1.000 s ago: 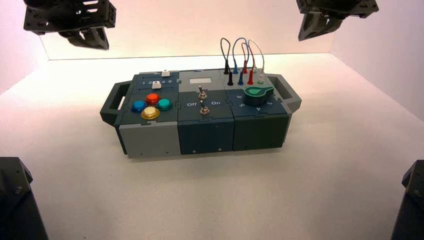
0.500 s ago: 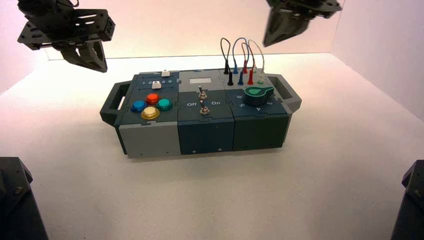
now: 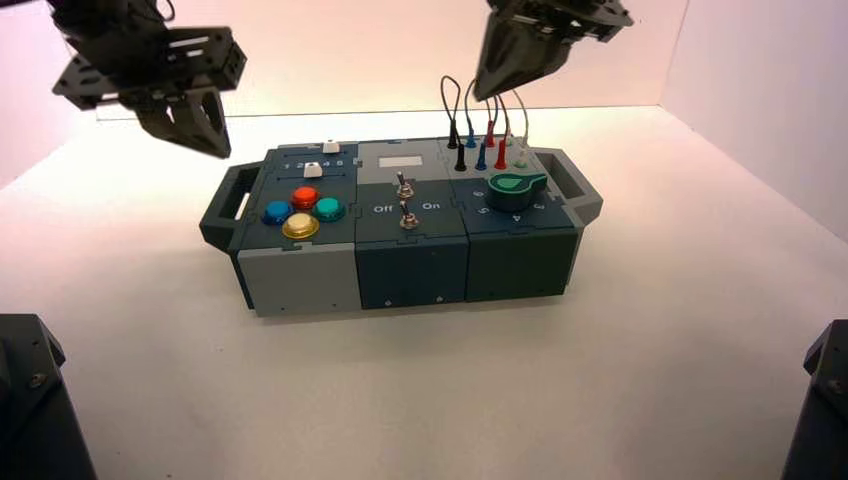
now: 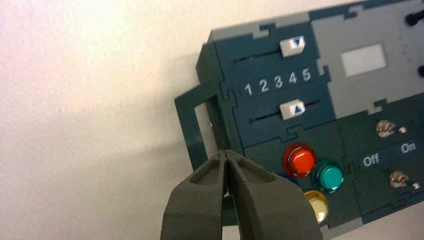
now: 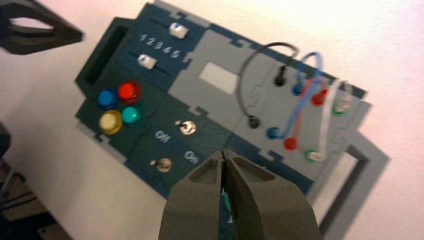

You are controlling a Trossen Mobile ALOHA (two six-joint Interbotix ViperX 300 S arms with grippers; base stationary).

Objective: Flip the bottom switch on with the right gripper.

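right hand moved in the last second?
Yes. In the high view the right hand has come in leftward from the top right corner; it now hangs over the wires at the box's back.

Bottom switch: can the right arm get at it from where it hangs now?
Probably yes. The right pincer, closed, hangs above the wires; nothing covers the bottom switch, and the left pincer is off to the side.

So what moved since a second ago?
The right end effector swung in toward the left, above the wires. The left end effector dropped and drifted right. Neither took hold of anything. The box and bottom switch stayed as they were.
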